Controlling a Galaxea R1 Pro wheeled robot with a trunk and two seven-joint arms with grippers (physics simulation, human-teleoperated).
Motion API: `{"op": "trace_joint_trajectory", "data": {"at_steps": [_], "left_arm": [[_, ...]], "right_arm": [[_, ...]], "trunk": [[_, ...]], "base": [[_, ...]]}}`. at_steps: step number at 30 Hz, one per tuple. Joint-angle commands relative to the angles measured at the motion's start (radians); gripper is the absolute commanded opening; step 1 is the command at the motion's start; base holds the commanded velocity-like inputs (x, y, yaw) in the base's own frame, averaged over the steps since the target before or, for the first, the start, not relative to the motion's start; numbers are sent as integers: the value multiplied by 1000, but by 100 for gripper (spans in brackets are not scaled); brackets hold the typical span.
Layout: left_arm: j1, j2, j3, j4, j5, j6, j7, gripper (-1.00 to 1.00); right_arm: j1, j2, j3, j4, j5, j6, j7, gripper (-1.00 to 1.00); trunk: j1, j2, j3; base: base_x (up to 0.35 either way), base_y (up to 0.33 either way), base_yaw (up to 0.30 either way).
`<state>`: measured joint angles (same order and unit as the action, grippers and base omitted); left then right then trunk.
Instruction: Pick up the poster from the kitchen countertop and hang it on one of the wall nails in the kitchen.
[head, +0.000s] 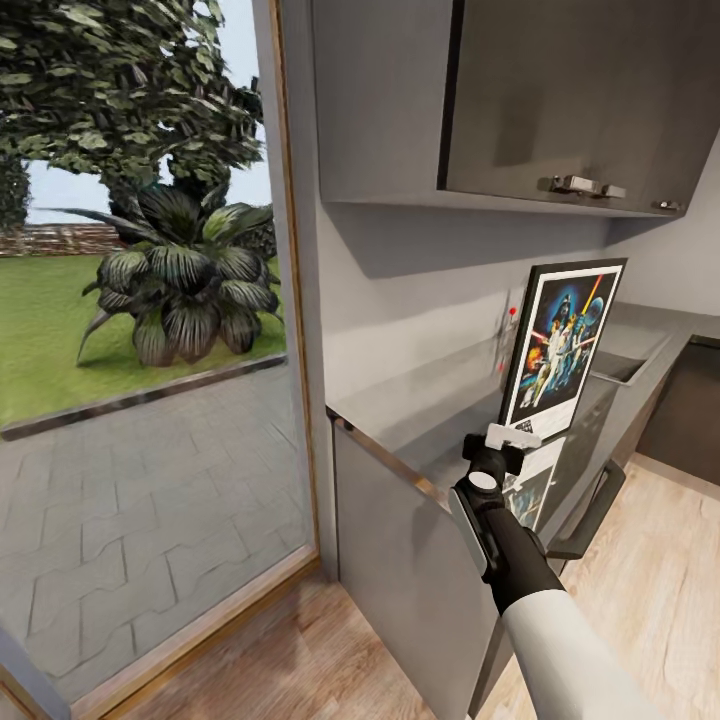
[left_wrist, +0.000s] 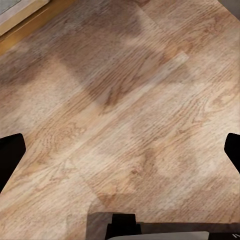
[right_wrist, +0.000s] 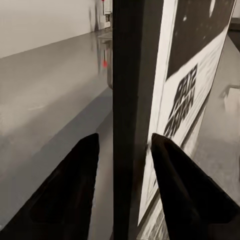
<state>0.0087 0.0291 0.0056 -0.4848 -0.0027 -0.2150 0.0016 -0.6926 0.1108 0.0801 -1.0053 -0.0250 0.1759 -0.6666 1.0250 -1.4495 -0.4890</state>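
Poster (head: 562, 345) upright over the grey table (head: 420, 405), tilted slightly, artwork facing the room, white title strip at the bottom, lower edge mirrored in the glossy surface. Right gripper (head: 512, 435) at the poster's bottom edge, dark fingers either side of the frame. In the right wrist view, two dark fingers (right_wrist: 67, 192) straddling the black frame edge (right_wrist: 132, 115), one on the back side, one across the white border and title lettering; narrow spread, not closed against the frame. Whether the bottom edge touches the table or sits just above it: cannot tell.

Table running along the light-grey wall (head: 420, 290), brushed metallic front edge (head: 385, 455) at the near corner, sink (head: 625, 365) inset just behind the poster. Small red dot (head: 513, 312) on the wall beside the poster's left edge. Dark upper cabinets (head: 570, 95) overhead, metal handles (head: 585, 186) on their lower rim. Dark bar handle (head: 590, 515) on the cabinet front below the table.

Glass door (head: 140, 330) left of the table, paved patio, lawn and a broad-leaved plant (head: 185, 275) outside.

Left wrist view: wooden floor (left_wrist: 120, 115), two dark fingertips (left_wrist: 10, 155) at opposite edges, set wide apart, nothing between them.
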Motion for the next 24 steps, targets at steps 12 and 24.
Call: {"op": "trace_joint_trajectory", "data": {"at_steps": [12, 24], "left_arm": [[0, 0, 2, -1, 0, -1, 0, 100], [0, 0, 2, -1, 0, -1, 0, 100]], "right_arm": [[-1, 0, 3, -1, -3, 7, -6, -100], [-1, 0, 3, -1, -3, 7, -6, -100]], "trunk": [[0, -1, -1], [0, -1, -1]], "base": [[0, 0, 0], [0, 0, 0]]}}
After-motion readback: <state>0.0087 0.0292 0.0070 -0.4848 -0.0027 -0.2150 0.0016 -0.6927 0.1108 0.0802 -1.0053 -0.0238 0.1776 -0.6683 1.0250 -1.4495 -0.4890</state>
